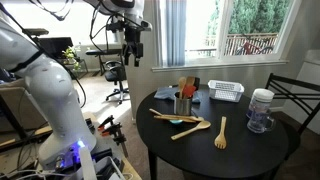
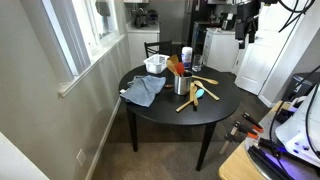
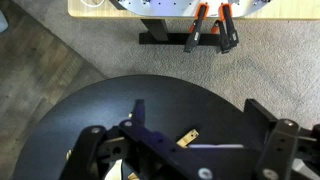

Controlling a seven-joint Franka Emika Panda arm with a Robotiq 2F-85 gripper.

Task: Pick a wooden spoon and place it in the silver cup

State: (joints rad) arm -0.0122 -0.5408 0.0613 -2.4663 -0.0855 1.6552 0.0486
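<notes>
My end effector [image 1: 131, 43] hung high above the floor, off to one side of the bench [image 1: 250, 150]. Its jaws were spread wide and held nothing.

I counted four loose utensils lying on the bench. The wooden spoon [image 1: 165, 116] was slim and mid-brown and lay flat just in front of the silver cup [image 1: 183, 104]. Near it were a teal-headed utensil [image 1: 181, 121], a paler spoon [image 1: 191, 129] and a wooden fork [image 1: 221, 132]. There was one silver cup, standing upright near the middle with several handles sticking out of it. There were also one white mesh basket [image 1: 227, 92], one clear jar [image 1: 261, 110] with a white lid and one blue-grey cloth [image 2: 143, 90].

The bench was round and black and stood on grey carpet [image 3: 60, 70] beside bright windows [image 1: 250, 30], with a dark chair [image 1: 295, 95] drawn up to it.

I could not count the handles in the cup. In the wrist view my own fingers [image 3: 95, 150] covered part of the benchtop, so only a scrap of pale wood [image 3: 187, 137] showed between them. Two orange-handled clamps [image 3: 200, 25] sat at the top edge of that view.
</notes>
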